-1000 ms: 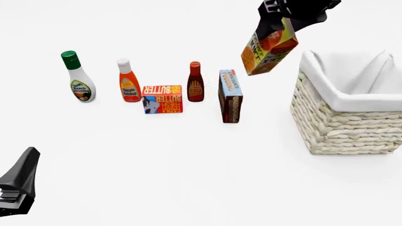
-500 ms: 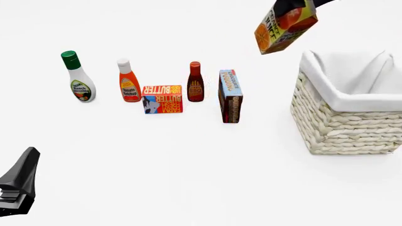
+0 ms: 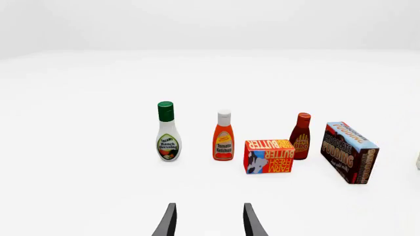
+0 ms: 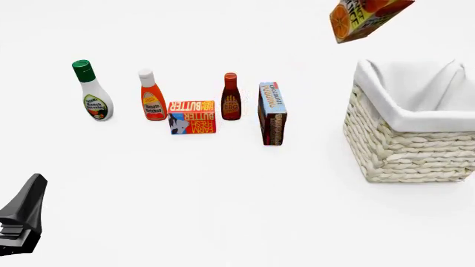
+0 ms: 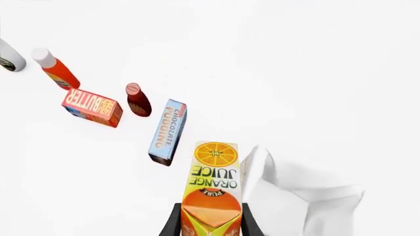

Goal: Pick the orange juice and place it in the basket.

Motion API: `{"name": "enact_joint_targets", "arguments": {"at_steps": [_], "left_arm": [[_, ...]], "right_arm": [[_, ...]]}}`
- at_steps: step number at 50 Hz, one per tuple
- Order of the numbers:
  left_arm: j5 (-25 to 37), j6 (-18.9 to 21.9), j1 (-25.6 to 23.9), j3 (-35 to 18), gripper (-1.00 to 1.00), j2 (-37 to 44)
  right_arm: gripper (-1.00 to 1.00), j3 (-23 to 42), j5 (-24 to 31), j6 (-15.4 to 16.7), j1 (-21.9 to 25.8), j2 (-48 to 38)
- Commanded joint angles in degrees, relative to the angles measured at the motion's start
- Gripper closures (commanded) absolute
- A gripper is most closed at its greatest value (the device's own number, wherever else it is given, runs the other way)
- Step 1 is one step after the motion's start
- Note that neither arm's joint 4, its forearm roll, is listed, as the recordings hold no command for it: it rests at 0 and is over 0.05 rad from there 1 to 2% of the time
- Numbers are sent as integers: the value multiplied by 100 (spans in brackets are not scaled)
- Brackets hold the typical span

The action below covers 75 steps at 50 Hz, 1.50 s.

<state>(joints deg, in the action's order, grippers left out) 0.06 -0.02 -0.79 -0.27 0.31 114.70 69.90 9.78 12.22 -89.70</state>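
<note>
Front view: orange juice (image 4: 364, 19) airborne, tilted, above and just left of basket (image 4: 415, 146) (white liner visible, nothing seen inside). Right claw (image 5: 211, 223) clamped on carton. Left claw (image 3: 208, 221) spread, grasping nothing, low over worktop (image 4: 222, 200).

Plain white table (image 4: 222, 211), featureless backdrop.

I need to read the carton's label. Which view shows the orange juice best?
The right wrist view: the tall orange gable-top juice carton is at its lower centre, lettering legible, between the right gripper's fingers. The front view crops it at the top edge; the left wrist view misses it.
</note>
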Motion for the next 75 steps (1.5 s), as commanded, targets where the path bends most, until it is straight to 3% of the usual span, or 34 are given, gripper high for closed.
{"name": "enact_joint_targets", "arguments": {"at_steps": [1,42,68,75], "left_arm": [[-1,0,0,0,-100,-1],[1,0,0,0,-100,1],[0,1,0,0,-100,0],[0,1,0,0,-100,0]], "right_arm": [[100,30,0,120,-314,180],[100,-423,0,410,-1457,717],[100,-733,0,383,-1892,850],[100,-762,0,227,-1927,838]]}}
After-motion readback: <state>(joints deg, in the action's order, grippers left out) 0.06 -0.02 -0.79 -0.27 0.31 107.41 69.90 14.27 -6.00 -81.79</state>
